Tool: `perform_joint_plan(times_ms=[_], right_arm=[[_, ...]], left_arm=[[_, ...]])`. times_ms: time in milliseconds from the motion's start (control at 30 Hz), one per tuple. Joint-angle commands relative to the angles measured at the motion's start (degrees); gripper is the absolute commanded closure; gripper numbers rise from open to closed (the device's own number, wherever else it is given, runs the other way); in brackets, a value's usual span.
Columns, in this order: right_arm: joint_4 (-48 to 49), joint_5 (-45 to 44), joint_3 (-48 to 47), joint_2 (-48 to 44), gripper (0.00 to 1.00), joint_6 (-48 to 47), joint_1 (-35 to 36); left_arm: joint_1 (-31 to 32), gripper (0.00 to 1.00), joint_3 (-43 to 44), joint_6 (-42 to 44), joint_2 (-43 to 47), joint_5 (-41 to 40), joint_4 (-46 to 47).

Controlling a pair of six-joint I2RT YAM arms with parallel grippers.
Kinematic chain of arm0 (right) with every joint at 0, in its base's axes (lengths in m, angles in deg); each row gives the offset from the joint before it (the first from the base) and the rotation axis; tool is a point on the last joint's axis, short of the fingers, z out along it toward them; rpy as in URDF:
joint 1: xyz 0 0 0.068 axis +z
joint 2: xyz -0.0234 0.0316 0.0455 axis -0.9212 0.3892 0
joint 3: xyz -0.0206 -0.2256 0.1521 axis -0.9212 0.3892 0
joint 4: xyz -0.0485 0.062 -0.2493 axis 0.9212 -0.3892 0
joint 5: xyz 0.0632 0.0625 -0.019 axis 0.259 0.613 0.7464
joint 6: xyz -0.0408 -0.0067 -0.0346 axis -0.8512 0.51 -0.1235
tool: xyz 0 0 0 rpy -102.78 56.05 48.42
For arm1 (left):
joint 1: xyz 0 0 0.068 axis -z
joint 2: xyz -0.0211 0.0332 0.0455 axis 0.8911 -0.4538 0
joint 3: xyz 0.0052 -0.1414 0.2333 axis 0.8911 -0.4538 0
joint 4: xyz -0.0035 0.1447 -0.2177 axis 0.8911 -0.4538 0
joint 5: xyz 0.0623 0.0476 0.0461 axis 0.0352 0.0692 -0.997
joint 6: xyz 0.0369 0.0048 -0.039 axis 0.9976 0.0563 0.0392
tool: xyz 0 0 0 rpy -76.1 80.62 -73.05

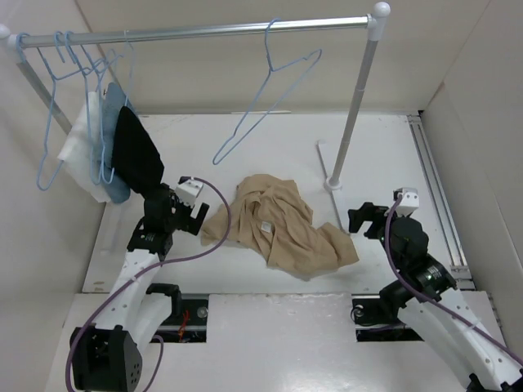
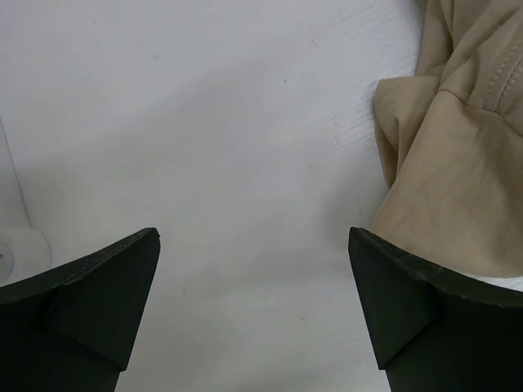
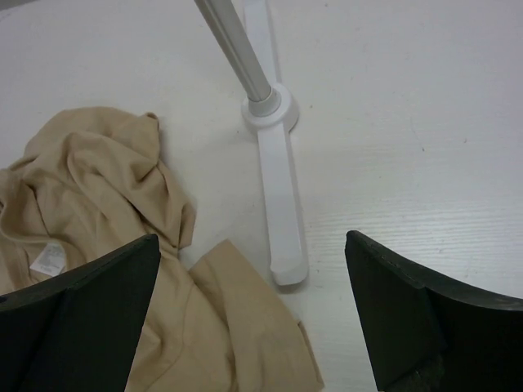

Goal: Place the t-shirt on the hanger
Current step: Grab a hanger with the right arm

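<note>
We saw the t-shirt [image 1: 278,229] lying crumpled on the counter [image 1: 384,163] between the arms. The left pincer [image 2: 253,245] and right pincer [image 3: 252,249] gaped wide, gripping nothing (each near the cloth). The hanger [image 1: 249,110] hung apart from the others on the rail [image 1: 204,31] behind.

T-shirt [image 2: 458,163] cut by left-wrist frame edge; label [image 3: 48,258] print unreadable.

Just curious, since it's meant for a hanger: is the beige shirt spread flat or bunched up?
Bunched up. The t-shirt lies in a crumpled heap on the table, folds overlapping, its neck label showing.
</note>
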Motion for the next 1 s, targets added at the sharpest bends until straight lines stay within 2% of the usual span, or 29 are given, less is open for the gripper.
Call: perform_joint_plan(times_ms=[0, 100, 167, 233, 267, 300, 433, 533, 633, 700, 767, 833, 967], right_arm=[[0.79, -2.22, -4.55, 0.41, 0.00, 0.60, -0.35], [0.78, -2.23, -8.05, 1.46, 0.00, 0.08, -0.35], [1.57, 1.09, -10.70, 2.69, 0.00, -5.61, -0.35], [2.10, 3.39, -15.34, 5.14, 0.00, -12.97, -0.35], [0.88, 3.92, -17.19, 6.29, 0.00, -14.76, -0.35], [-0.35, 4.88, -19.21, 7.78, 0.00, -16.60, -0.35], [-9.21, 4.72, -32.64, 15.95, 0.00, -25.75, -0.35], [-18.26, -0.52, -39.60, 22.45, 0.00, -29.01, -0.35], [-24.08, -3.80, -47.26, 26.85, 0.00, -31.56, 0.36], [-26.10, -4.34, -51.83, 29.22, 0.00, -33.66, 2.37], [-26.81, -3.55, -55.25, 30.81, 0.00, -34.20, 3.95], [-26.81, -1.01, -60.70, 33.36, 0.00, -34.81, 7.03], [-23.13, 9.17, -70.81, 39.07, 0.00, -34.73, 13.09]], left_arm=[[0.19, 0.00, 2.41, -3.79, 0.62, 1.43, 1.16], [0.19, 0.00, 2.42, 1.45, 0.09, 7.14, -0.58], [0.19, 0.00, 2.42, 9.09, -0.43, 14.22, -2.86], [0.19, 0.00, 4.17, 15.32, -0.96, 19.96, -9.09], [0.89, 0.00, 4.96, 21.27, -1.57, 24.25, -11.38], [1.94, 0.00, 6.36, 22.81, -1.58, 25.25, -13.14], [6.60, 0.00, 7.60, 26.77, -4.03, 20.80, -14.66], [10.72, 0.00, 7.60, 31.51, -6.32, 10.17, -13.87], [13.89, 0.00, 7.07, 33.01, -8.24, 2.26, -10.97], [14.68, 0.00, 8.47, 33.02, -9.13, 2.23, -9.04], [14.69, 0.00, 11.18, 31.01, -11.15, 4.94, -8.24], [14.69, 0.09, 13.30, 27.86, -13.78, 8.98, -7.01], [14.69, 0.18, 16.38, 23.29, -18.08, 22.49, -5.00]])
